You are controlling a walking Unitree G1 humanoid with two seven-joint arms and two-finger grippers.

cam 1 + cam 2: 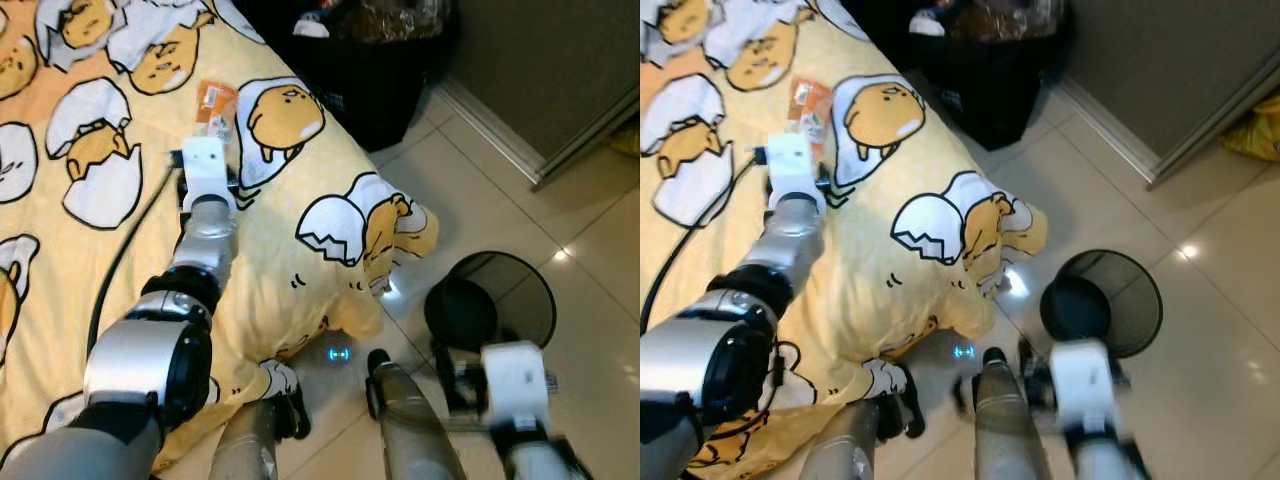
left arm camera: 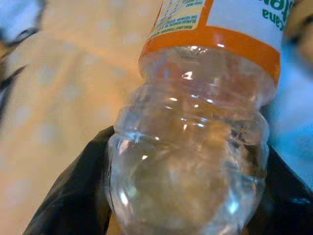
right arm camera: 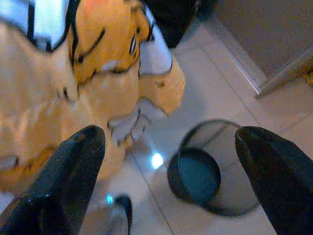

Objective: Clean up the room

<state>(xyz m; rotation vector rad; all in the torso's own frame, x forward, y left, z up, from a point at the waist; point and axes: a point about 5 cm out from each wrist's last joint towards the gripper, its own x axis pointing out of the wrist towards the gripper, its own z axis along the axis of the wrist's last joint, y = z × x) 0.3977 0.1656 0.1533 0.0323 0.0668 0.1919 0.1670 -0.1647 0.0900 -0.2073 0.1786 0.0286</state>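
A yellow egg-print bed (image 1: 300, 270) is seen beside pale glossy floor tiles (image 1: 590, 270). The clear bottle (image 2: 190, 161) on the bed is pinched by the left gripper (image 1: 215, 140); the right gripper (image 3: 171, 161) is spread wide above a mesh bin (image 1: 495, 300)

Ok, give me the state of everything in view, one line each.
Clear plastic bottle with orange label: lying on the bed, between the left gripper's fingers.
Black mesh wastebasket: standing upright on the tile floor, mouth open.
Yellow egg-print bedcover: spread over the bed, corner hanging down.
Left gripper: reached out over the bed, at the bottle.
Right gripper: open, holding nothing, above the floor.
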